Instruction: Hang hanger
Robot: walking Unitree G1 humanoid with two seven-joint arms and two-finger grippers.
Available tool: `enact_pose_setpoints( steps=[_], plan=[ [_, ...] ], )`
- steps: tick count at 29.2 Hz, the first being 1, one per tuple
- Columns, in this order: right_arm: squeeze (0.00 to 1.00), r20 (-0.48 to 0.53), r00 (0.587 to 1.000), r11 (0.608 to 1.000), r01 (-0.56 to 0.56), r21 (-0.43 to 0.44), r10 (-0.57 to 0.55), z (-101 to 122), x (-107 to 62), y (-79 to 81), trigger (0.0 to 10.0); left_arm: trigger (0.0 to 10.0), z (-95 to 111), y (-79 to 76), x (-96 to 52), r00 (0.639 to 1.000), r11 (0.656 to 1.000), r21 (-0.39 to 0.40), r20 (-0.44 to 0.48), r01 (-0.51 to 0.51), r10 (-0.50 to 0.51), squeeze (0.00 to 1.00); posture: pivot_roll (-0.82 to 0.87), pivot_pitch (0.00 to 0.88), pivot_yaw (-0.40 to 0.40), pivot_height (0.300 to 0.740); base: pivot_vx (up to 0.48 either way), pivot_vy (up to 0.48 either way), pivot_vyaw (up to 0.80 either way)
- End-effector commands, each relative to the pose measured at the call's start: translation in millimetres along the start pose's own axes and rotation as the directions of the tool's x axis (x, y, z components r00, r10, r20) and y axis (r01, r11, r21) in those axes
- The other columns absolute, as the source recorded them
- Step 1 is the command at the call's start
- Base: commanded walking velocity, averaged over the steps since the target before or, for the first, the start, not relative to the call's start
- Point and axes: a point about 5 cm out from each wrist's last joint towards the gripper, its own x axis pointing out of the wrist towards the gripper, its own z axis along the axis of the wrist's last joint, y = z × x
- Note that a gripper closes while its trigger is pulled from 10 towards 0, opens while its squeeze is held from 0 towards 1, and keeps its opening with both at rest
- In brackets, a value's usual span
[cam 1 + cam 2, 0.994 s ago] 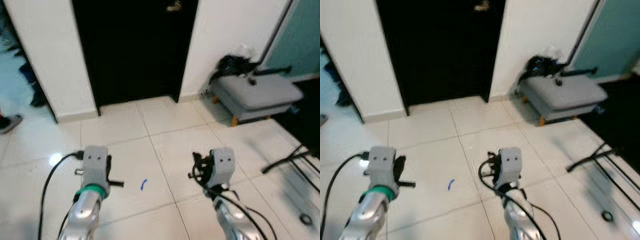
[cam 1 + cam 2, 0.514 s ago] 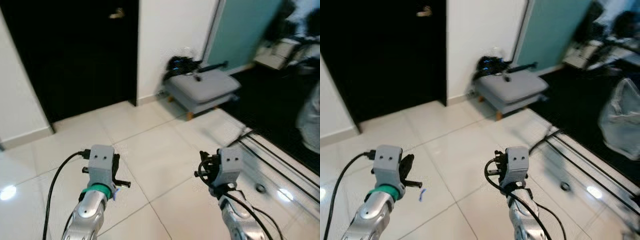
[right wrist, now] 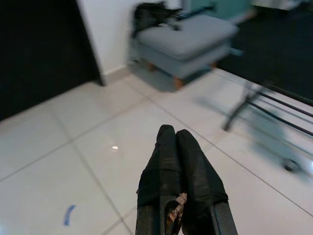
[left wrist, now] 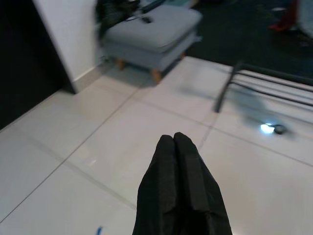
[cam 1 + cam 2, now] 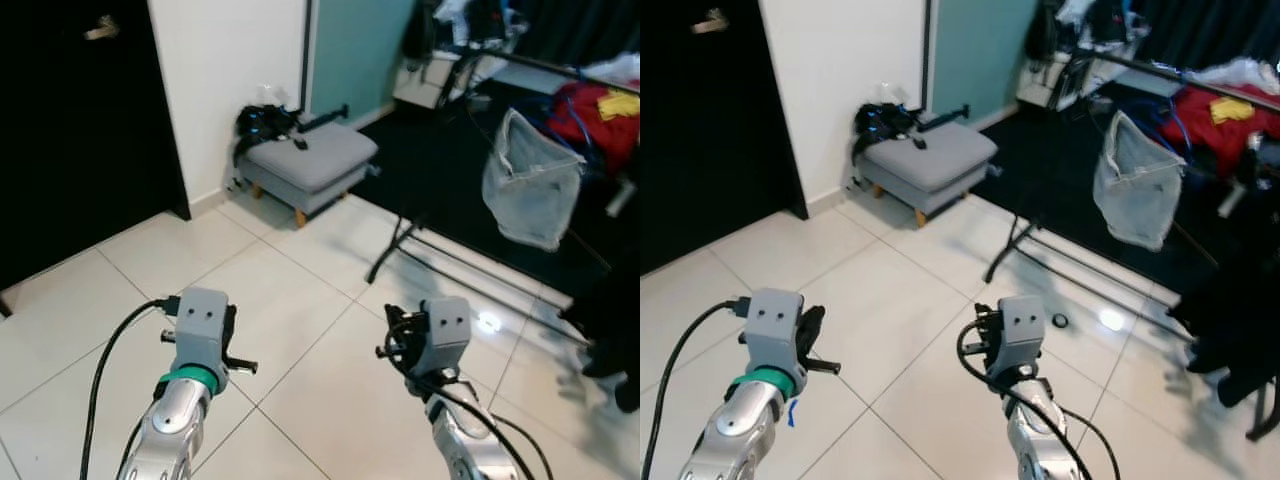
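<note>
2 grippers are held out low over the white tiled floor [image 5: 300,300]. The left gripper [image 4: 177,142] has its 2 black fingers pressed flat together with nothing between them, and the right gripper [image 3: 176,139] is the same, fingers closed on each other and holding nothing. 1 black cable [image 5: 105,355] loops off the left wrist, and a tangle of black wires [image 5: 398,340] sits beside the right wrist.

1 grey footstool [image 5: 305,160] on short wooden legs stands against the white wall [image 5: 225,70], with 1 heap of dark stuff [image 5: 262,118] on its back edge that I cannot make out, and 1 dark rod-like thing [image 5: 322,118] lying across the top. 1 black door [image 5: 70,130] with 1 handle [image 5: 103,27] is at the left, cut off by the frame edge. 1 teal panel [image 5: 355,50] stands past the wall.

To the right, 1 black clothes rack [image 5: 440,215] runs its base bars over the tiles, and 1 pale mesh bag [image 5: 1135,180] hangs from its top rail. Behind it lies 1 red pile of clothes [image 5: 1205,105], partly hidden. I cannot pick out any hanger among the clutter; that area is too dark and blurred. At the far right edge 1 dark shape [image 5: 1230,320] is cut off and unclear. 1 small blue mark [image 3: 68,214] shows on the floor near the left arm.
</note>
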Motion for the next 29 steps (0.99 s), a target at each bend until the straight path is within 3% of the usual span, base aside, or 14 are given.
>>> enact_pose_setpoints(
  steps=[1, 18, 19, 28, 29],
  plan=[
    [0.0, -0.003, 1.0, 1.0, 0.001, 0.014, -0.001, -1.1, -1.0, -0.8, 10.0, 10.0, -1.3, -2.9, -0.3, 1.0, 1.0, 0.007, -0.001, 0.011, -0.011, 0.0, -0.02, 0.093, 0.037, 0.74, 0.0, 0.0, -0.8],
    [0.0, -0.001, 1.0, 1.0, 0.001, 0.013, -0.001, -0.8, -1.3, -0.6, 10.0, 10.0, -0.6, -3.4, 0.7, 1.0, 1.0, 0.014, 0.003, 0.004, -0.004, 0.0, -0.02, 0.093, 0.037, 0.74, 0.0, 0.0, -0.8],
    [0.55, 0.008, 1.0, 1.0, 0.011, 0.009, -0.011, 0.5, -1.4, -2.0, 10.0, 10.0, 0.1, -3.2, 2.2, 1.0, 1.0, 0.0, 0.0, 0.005, -0.005, 1.0, -0.02, 0.093, 0.036, 0.74, 0.0, 0.0, 0.0],
    [0.55, 0.008, 1.0, 1.0, 0.011, 0.009, -0.011, 0.5, -1.4, -2.0, 10.0, 10.0, 0.1, -3.2, 2.2, 1.0, 1.0, 0.0, 0.0, 0.005, -0.005, 1.0, -0.02, 0.093, 0.036, 0.74, 0.0, 0.0, 0.0],
    [1.0, 0.016, 1.0, 1.0, 0.018, 0.011, -0.019, 2.0, -1.3, -3.4, 10.0, 10.0, 0.8, -2.6, 3.2, 1.0, 1.0, -0.001, 0.0, 0.003, -0.003, 1.0, -0.02, 0.093, 0.037, 0.74, 0.0, 0.0, 0.0]
  ],
)
